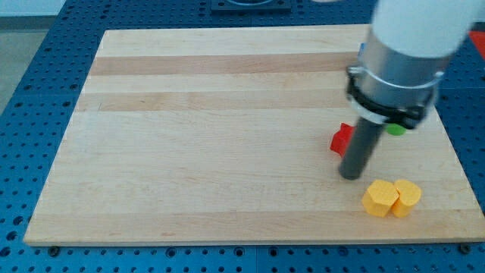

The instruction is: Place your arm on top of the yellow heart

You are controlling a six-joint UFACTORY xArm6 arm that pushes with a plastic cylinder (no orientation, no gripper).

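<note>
Two yellow blocks lie touching near the board's bottom right: one on the left with a faceted outline, one on the right. I cannot tell which is the heart. My tip rests on the board just up and left of them, a short gap from the left yellow block. A red block sits right beside the rod, on its left, partly hidden by it. A green block shows only as a sliver to the rod's right, under the arm's body.
The wooden board lies on a blue perforated table. The arm's large white and grey body hangs over the board's upper right and hides part of it. The board's bottom edge runs close below the yellow blocks.
</note>
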